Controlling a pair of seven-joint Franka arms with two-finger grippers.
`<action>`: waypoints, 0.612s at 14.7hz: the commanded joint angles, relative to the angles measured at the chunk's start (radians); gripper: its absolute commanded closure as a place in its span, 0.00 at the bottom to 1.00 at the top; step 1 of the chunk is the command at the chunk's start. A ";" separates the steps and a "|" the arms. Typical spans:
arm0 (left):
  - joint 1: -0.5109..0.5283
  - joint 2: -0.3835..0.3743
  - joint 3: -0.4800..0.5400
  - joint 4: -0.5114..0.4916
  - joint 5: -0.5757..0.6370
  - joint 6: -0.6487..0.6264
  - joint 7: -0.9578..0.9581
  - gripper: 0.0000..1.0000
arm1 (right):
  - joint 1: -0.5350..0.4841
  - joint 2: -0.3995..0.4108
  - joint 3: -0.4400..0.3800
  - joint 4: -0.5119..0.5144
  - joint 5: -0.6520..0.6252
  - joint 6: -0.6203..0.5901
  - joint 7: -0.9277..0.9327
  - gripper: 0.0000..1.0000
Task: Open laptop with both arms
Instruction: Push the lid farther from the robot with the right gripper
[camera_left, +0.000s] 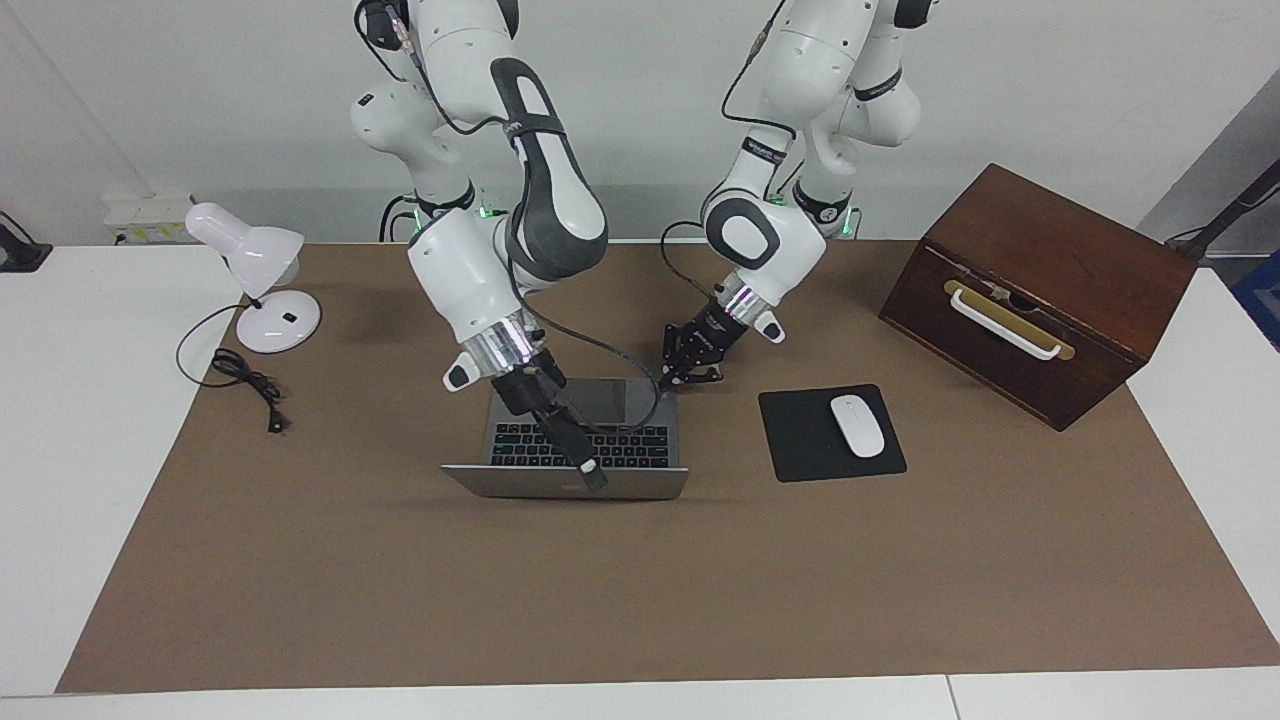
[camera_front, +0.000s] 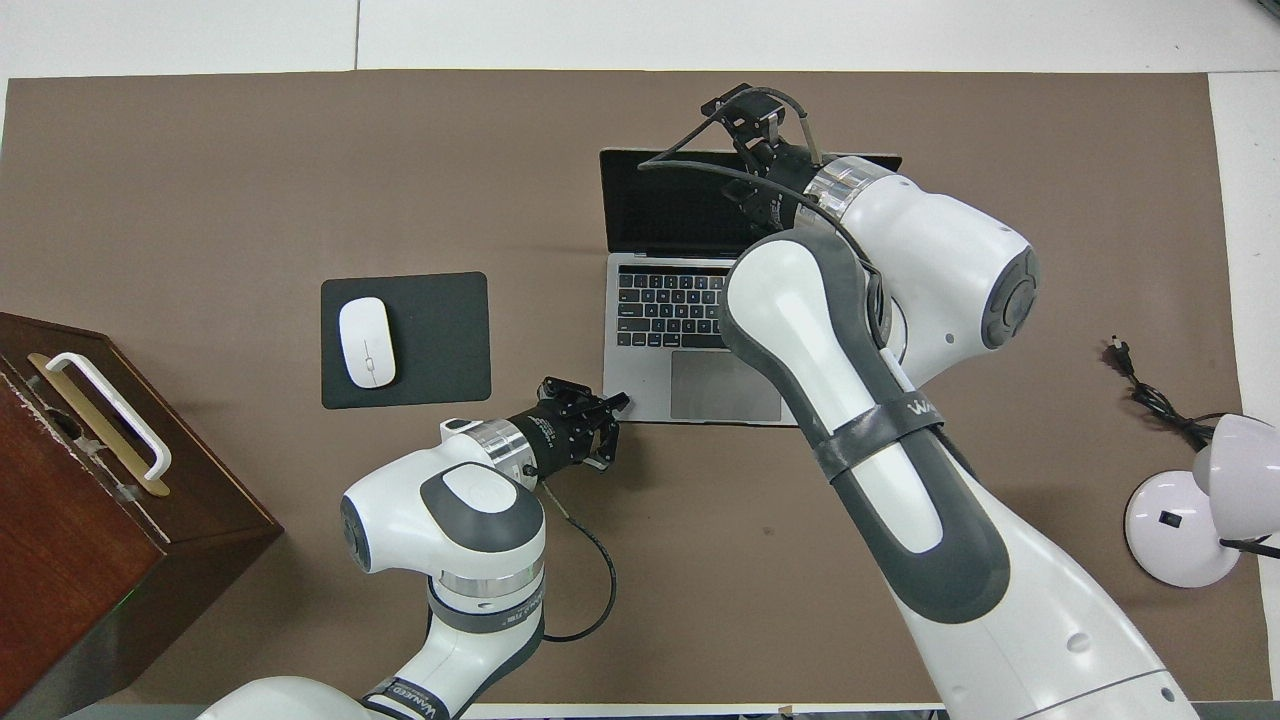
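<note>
Grippers open the laptop (camera_left: 565, 470).
Left gripper (camera_left: 690, 378), pinched shut and empty, presses its near corner down; right gripper (camera_left: 590, 475), grip unclear, pushes the lid back. Next: let go.

laptop (camera_left: 640, 485): matt silver metal | box (camera_left: 1040, 290): dark glossy wood | table cover (camera_left: 640, 590): matt brown

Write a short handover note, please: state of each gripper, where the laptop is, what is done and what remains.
Left gripper: shut, pressing on the laptop base's corner nearest the robots, toward the left arm's end.
Right gripper: at the lid's top edge; grip not clear.
Laptop: mid-table beside the mouse pad, lid well open, keyboard and dark screen showing.
Left: check the lid angle, then withdraw both arms.
</note>
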 joint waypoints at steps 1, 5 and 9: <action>-0.010 0.040 0.011 0.018 -0.025 0.021 0.028 1.00 | -0.013 0.022 -0.005 0.042 0.040 -0.036 -0.035 0.00; -0.010 0.040 0.009 0.018 -0.025 0.023 0.028 1.00 | -0.003 -0.056 -0.004 -0.001 0.035 -0.052 -0.023 0.00; -0.010 0.036 0.011 0.022 -0.017 0.021 0.027 1.00 | 0.046 -0.237 0.012 -0.209 0.033 -0.038 -0.009 0.00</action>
